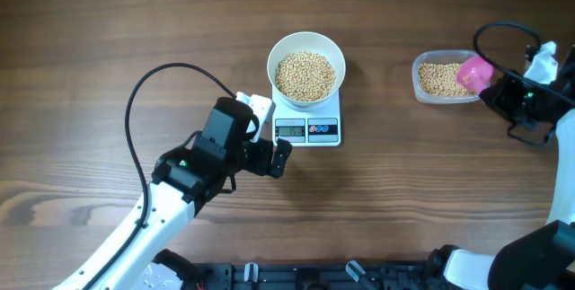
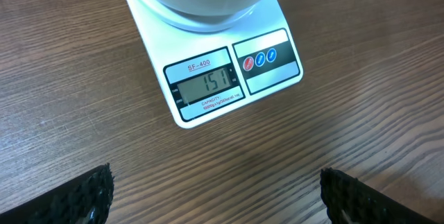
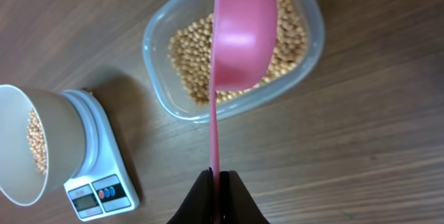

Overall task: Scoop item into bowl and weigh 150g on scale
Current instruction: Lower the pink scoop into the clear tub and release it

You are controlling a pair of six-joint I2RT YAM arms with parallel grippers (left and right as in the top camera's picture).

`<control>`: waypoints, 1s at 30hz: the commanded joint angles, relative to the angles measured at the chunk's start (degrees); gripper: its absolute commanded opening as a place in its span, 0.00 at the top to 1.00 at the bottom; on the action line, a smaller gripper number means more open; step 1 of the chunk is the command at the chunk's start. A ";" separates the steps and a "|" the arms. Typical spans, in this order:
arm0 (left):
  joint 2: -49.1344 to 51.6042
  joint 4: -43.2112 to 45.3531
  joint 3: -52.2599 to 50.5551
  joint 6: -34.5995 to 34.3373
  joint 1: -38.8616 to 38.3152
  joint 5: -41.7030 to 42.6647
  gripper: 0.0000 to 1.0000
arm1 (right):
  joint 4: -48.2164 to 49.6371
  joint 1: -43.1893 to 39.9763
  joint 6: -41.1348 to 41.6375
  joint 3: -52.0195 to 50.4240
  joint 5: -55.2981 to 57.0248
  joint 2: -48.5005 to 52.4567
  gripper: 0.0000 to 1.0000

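Seemingly at the end of the weighing, the white bowl (image 1: pixel 306 40) sits centred on the small square scale (image 1: pixel 307 129), heaped partway with tan, pea-round beans (image 1: pixel 305 74). The grey display (image 2: pixel 208 82) reads 151, a hair over the target, which suggests the scooping is as good as done.

The left gripper (image 1: pixel 269 157) hovers low over the worktop (image 1: pixel 404 191) just in front of the scale. Its ridged black fingers (image 2: pixel 83 196) are spread wide and hold nothing. That placement looks chosen to give its wrist camera a clear view of the readout rather than to grasp anything.

Well apart to the right, the right gripper (image 3: pixel 220 196) has its fingers pinched together on the thin handle of a glossy pink plastic scoop (image 3: pixel 243 30). The scoop's rounded cup hangs above the clear, round-cornered plastic tub (image 3: pixel 316 40), probably so that any stray beans fall back into the supply. The cup's inside shows from overhead, and it carries a few beans. The tub holds a shallow layer of the same beans. The worktop is dark wood-grain, matt and streaked.
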 commanded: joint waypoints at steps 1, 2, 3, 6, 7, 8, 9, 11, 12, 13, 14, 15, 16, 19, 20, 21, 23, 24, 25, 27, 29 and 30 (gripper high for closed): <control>0.28 0.11 1.09 0.70 -0.35 -0.31 0.00 | 0.52 1.92 2.80 -0.94 0.22 0.48 0.96; 0.28 0.11 1.09 0.70 -0.35 -0.31 0.00 | 0.61 2.19 3.74 -0.94 1.01 0.76 0.96; 0.28 0.11 1.09 0.72 -0.35 -0.31 0.00 | 0.81 2.38 5.05 -0.94 1.40 1.11 0.96; 0.26 0.11 1.09 0.70 -0.35 -0.31 0.00 | 1.64 2.38 8.66 -0.94 1.38 1.79 0.96; 0.26 0.11 1.09 0.70 -0.35 -0.31 0.00 | 1.90 2.38 8.98 -0.94 1.40 2.03 0.96; 0.26 0.11 1.09 0.70 -0.35 -0.31 0.00 | 2.08 2.38 8.96 -0.94 1.40 2.23 0.96; 0.28 0.11 1.09 0.70 -0.35 -0.31 0.00 | 2.23 2.38 8.90 -0.94 1.42 2.38 0.96; 0.26 0.11 1.09 0.70 -0.35 -0.31 0.00 | 2.45 2.38 8.98 -0.94 1.40 2.91 0.96; 0.28 0.11 1.09 0.70 -0.35 -0.31 0.00 | 2.47 2.38 9.25 -0.94 1.40 3.26 0.96; 0.28 0.11 1.09 0.70 -0.35 -0.31 0.00 | 2.47 2.38 9.68 -0.94 1.40 3.58 0.96; 0.26 0.11 1.09 0.70 -0.35 -0.31 0.00 | 2.47 2.38 9.81 -0.94 1.38 3.76 0.96; 0.28 0.11 1.09 0.70 -0.35 -0.31 0.00 | 2.49 2.38 9.79 -0.96 1.38 3.96 0.95; 0.28 0.11 1.09 0.70 -0.35 -0.31 0.00 | 2.54 2.38 9.77 -0.96 1.38 4.07 0.94; 0.28 0.11 1.09 0.70 -0.35 -0.31 0.00 | 2.86 2.38 9.79 -0.96 1.38 4.15 0.84; 0.28 0.11 1.09 0.70 -0.35 -0.31 0.00 | 2.91 2.38 9.79 -0.96 1.36 4.15 0.82; 0.28 0.11 1.09 0.70 -0.35 -0.33 0.00 | 2.93 2.38 9.79 -0.96 1.38 4.15 0.80; 0.28 0.11 1.09 0.70 -0.35 -0.31 0.00 | 3.15 2.38 9.79 -0.96 1.38 4.15 0.77; 0.28 0.11 1.09 0.72 -0.35 -0.31 0.00 | 3.32 2.38 9.79 -0.96 1.38 4.15 0.76; 0.28 0.11 1.09 0.70 -0.35 -0.31 0.00 | 3.52 2.38 9.77 -0.96 1.38 4.15 0.75; 0.26 0.11 1.09 0.70 -0.35 -0.31 0.00 | 3.91 2.38 9.79 -0.96 1.38 4.15 0.71; 0.28 0.11 1.09 0.70 -0.35 -0.31 0.00 | 4.55 2.38 9.77 -0.96 1.38 4.15 0.64; 0.28 0.11 1.09 0.70 -0.35 -0.31 0.00 | 4.83 2.38 9.75 -0.96 1.38 4.15 0.60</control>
